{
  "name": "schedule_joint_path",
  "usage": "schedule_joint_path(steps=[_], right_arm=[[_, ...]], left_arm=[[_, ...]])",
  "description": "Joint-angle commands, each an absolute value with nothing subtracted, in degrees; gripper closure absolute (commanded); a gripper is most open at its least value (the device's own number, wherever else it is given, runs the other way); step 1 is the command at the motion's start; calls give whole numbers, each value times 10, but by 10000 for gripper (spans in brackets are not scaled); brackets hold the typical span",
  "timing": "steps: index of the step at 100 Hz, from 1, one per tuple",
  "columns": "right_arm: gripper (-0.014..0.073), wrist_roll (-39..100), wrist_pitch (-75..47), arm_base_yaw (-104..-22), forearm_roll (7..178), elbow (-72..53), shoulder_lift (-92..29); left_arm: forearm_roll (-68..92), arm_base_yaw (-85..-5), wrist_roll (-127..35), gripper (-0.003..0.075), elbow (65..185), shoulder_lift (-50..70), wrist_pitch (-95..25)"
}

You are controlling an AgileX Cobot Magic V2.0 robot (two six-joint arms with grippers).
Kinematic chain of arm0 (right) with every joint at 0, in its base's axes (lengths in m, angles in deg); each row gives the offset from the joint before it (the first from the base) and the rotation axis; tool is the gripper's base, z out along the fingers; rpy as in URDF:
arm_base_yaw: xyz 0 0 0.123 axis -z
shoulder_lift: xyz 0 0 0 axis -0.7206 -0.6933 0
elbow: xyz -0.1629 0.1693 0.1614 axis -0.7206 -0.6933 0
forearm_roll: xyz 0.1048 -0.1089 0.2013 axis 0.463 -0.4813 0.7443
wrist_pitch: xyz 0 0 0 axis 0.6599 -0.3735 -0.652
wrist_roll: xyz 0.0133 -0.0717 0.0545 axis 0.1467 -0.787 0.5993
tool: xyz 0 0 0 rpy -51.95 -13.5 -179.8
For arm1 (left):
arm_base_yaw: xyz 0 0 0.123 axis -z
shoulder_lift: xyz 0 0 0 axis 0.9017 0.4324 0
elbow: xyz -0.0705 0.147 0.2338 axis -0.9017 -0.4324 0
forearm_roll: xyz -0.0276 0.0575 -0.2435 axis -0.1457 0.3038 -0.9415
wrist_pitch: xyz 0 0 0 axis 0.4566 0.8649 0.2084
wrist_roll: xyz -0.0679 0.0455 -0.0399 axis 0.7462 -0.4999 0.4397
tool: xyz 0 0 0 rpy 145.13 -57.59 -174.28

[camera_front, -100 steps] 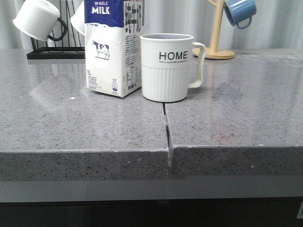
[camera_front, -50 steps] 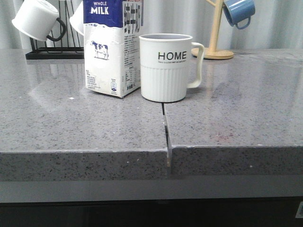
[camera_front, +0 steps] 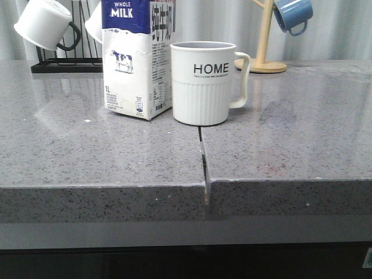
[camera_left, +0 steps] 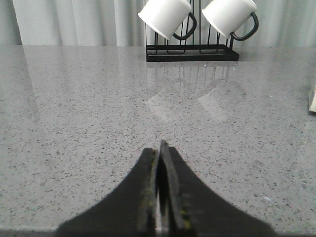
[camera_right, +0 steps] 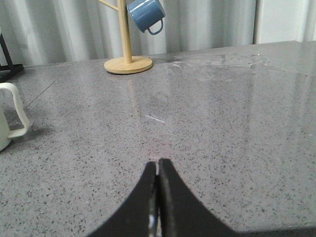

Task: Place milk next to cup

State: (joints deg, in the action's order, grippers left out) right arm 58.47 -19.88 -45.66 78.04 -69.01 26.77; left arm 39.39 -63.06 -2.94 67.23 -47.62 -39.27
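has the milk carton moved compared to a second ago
No. The milk keeps its place beside the cup and the counter seam; only the view shifted slightly.

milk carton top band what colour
Dark blue, with white "WHOLE MILK" lettering on the milk carton; it shows best in the front view.

1. Speckled grey stone counter (camera_front: 116, 151), polished, mirroring the rack.
2. Printed cardboard milk (camera_front: 138, 58), slightly creased, satin.
3. Glossy white ceramic cup (camera_front: 204, 81), ribbed below.
4. Thin black wire rack (camera_left: 192, 52).
5. Pale smooth wooden stand (camera_right: 127, 47); glossy blue mug (camera_right: 145, 14).
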Motion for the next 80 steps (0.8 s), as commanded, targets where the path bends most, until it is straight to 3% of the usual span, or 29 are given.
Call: schedule_joint_path(steps=[1,80], right_arm=[[664,586,-268,-452,783,-701,284],[664,589,-252,-451,779,-705,284]], left_arm=[[389,-632,-29,741,649,-494,-443],[389,-632,-29,741,649,-494,-443]])
